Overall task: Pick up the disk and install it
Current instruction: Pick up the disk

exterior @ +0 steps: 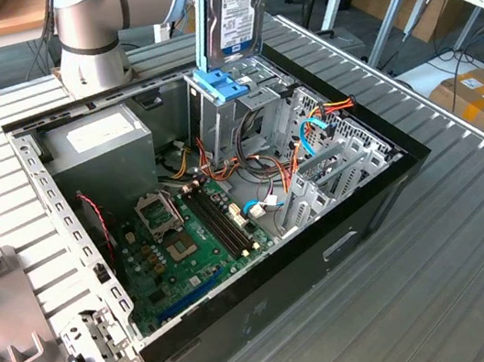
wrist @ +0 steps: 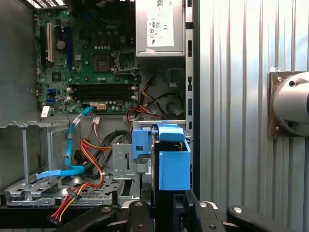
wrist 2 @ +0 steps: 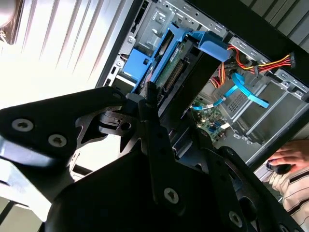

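In the exterior view, grey fixtures [exterior: 2, 305] lie at the left, beside one open case [exterior: 37, 178]. Inside it sit one power supply [exterior: 91, 137] with a white printed label, one green motherboard [exterior: 188, 246], and one metal cage [exterior: 213, 116] topped by a blue bracket [exterior: 219, 84]. The disk [exterior: 232, 11] stands upright just above that bracket, perhaps touching it, its one white-and-blue label facing out. In the first wrist view the gripper [wrist: 168, 208] has its fingers closed on the disk's edges, holding it. Further right run one blue cable [exterior: 306, 133] and one red-orange-yellow wire bundle [exterior: 338, 106]. One labelled cardboard box [exterior: 480, 104] sits far right. In the second wrist view, one hand [wrist 2: 289, 157] lies past the case wall.
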Available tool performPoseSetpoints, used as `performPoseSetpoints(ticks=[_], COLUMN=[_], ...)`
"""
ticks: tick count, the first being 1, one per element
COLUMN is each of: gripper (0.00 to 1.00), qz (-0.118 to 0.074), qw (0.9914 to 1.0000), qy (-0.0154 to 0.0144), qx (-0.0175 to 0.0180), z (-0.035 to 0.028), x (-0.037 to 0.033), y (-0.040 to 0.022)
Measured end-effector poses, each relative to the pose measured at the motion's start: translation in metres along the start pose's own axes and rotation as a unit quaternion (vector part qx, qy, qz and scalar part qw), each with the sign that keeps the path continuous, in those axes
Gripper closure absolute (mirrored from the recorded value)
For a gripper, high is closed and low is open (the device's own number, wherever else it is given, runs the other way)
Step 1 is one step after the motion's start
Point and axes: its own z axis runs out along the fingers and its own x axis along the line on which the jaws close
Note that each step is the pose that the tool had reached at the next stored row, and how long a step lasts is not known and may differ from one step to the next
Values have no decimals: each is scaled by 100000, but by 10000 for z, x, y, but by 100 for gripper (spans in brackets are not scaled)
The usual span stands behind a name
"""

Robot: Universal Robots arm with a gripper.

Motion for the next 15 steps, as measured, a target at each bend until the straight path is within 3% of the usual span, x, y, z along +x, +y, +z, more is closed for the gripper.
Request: performPoseSetpoints(ticks=[4, 7, 15], gripper=[65, 65, 65], qz=[-1, 6, 2], qw=[100000, 100000, 100000], qy=[-1, 13, 4], qx=[1, -1, -2], z=[3, 3, 8], x=[-2, 10, 271], y=[-79, -95, -101])
